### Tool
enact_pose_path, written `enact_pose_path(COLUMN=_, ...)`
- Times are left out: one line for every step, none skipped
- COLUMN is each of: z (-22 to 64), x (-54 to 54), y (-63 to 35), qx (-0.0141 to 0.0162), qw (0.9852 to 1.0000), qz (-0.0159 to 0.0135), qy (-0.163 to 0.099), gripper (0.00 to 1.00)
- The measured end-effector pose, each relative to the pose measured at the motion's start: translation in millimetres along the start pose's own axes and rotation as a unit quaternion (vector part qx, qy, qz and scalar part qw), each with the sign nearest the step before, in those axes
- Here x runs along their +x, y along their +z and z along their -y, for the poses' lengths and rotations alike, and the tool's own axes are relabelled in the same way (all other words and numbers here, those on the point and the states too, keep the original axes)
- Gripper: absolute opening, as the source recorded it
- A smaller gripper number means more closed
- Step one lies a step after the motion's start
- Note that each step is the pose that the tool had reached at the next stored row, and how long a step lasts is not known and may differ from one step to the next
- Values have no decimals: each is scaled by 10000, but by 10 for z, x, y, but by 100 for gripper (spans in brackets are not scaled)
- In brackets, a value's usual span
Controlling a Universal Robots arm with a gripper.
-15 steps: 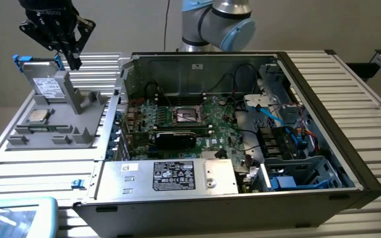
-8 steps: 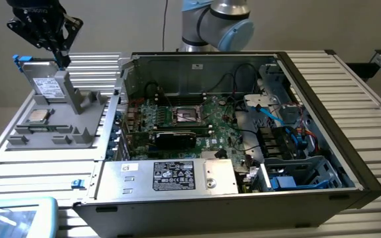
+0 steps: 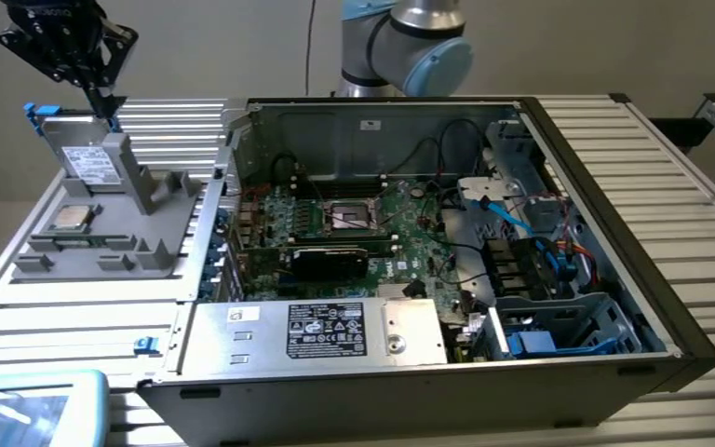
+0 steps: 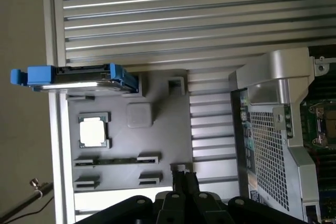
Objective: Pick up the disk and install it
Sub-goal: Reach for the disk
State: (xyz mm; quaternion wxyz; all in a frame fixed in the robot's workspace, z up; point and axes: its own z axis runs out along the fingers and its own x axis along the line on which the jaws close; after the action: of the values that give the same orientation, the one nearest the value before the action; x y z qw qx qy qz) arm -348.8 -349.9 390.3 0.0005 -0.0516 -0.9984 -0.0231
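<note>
In the exterior view, the gripper [image 3: 104, 96] is seen high at the exterior view's left, hanging above the disk [image 3: 89, 162] and apart from it. Its fingers are pressed together into one thin dark tip, and nothing is pinched between them. The disk is held upright and slightly tilted in a slot at the far end of a grey fixture [image 3: 146, 191], with its white label turned toward the camera and the blue carrier showing at its upper corners. A square silver chip [image 3: 72, 217] is laid flat on the same fixture, just nearer the camera than the disk. The fixture is set on a slatted table [image 3: 85, 307], beside an open case [image 3: 655, 307] that fills the middle and the exterior view's right. Inside the case a green board [image 3: 426, 233] is seen, with a grey supply box [image 3: 314, 331] at the near wall and a blue-grey cage [image 3: 569, 326] in the near corner toward the exterior view's right. The arm [image 3: 401, 42] is mounted behind the case. In the wrist view, the disk [image 4: 79, 80] is seen edge-on in its fixture [image 4: 163, 129], with its blue carrier jutting past the fixture's edge, and the chip [image 4: 94, 132] is seated in a square recess near it. The gripper [image 4: 184, 177] is shown with its two dark fingers [image 4: 178, 182] closed against each other and holding nothing, well apart from the disk. The table [image 4: 184, 14] and a corner of the case [image 4: 273, 129] are also visible.
</note>
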Motion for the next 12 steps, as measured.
enact_pose_path(z=1, x=44, y=0, qx=0, qw=10000, qz=-1, qy=-1, gripper=11)
enact_pose_path(z=3, x=84, y=0, qx=0, qw=10000, qz=-1, qy=-4, gripper=11)
enact_pose_path(z=4, x=124, y=0, qx=0, qw=10000, qz=-1, qy=-7, gripper=11)
enact_pose_path(z=-1, x=164, y=1, qx=0, qw=10000, qz=-1, qy=-9, gripper=11)
enact_pose_path(z=-13, x=200, y=1, qx=0, qw=10000, qz=-1, qy=-10, gripper=11)
enact_pose_path(z=-31, x=236, y=2, qx=0, qw=10000, qz=-1, qy=-10, gripper=11)
enact_pose_path(z=-54, x=268, y=3, qx=0, qw=10000, qz=-1, qy=-10, gripper=11)
enact_pose_path(z=-75, x=296, y=4, qx=0, qw=10000, qz=-1, qy=-11, gripper=11)
enact_pose_path(z=-96, x=324, y=5, qx=0, qw=10000, qz=-1, qy=-12, gripper=11)
enact_pose_path(z=-114, x=353, y=6, qx=1, qw=10000, qz=-2, qy=-12, gripper=11)
enact_pose_path(z=-134, x=381, y=7, qx=1, qw=10000, qz=-3, qy=-12, gripper=11)
enact_pose_path(z=-158, x=408, y=9, qx=0, qw=10000, qz=-3, qy=-13, gripper=11)
